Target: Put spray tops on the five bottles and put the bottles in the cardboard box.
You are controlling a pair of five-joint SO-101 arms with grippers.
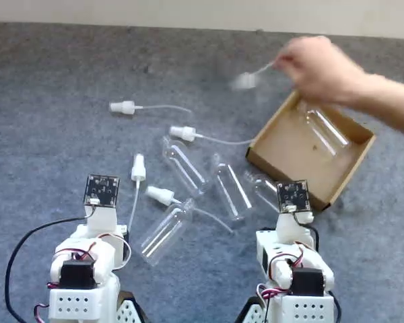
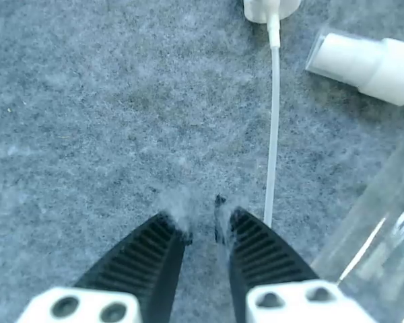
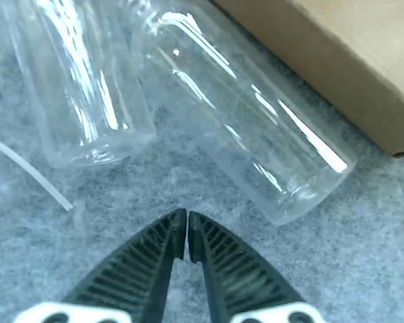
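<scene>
Our left gripper (image 2: 200, 222) sits low, jaws a crack apart, holding nothing. A spray top (image 2: 274, 121) lies just right of it, tube running near-to-far. The right gripper (image 3: 187, 222) is closed and empty, with two bottles (image 3: 242, 128) lying lengthwise just beyond it. Far right, a hand (image 1: 320, 67) holds what we think is another spray top over the table.

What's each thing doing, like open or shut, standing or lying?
Left claw, slightly open, empty.
Right claw, shut.
Cardboard box, open on top, one bottle inside.
Bottle in box, lying down, no top.
Four bottles on table, lying down, no tops.
Four spray tops on table, loose, lying down.
Hand, holding a fifth spray top.
</scene>
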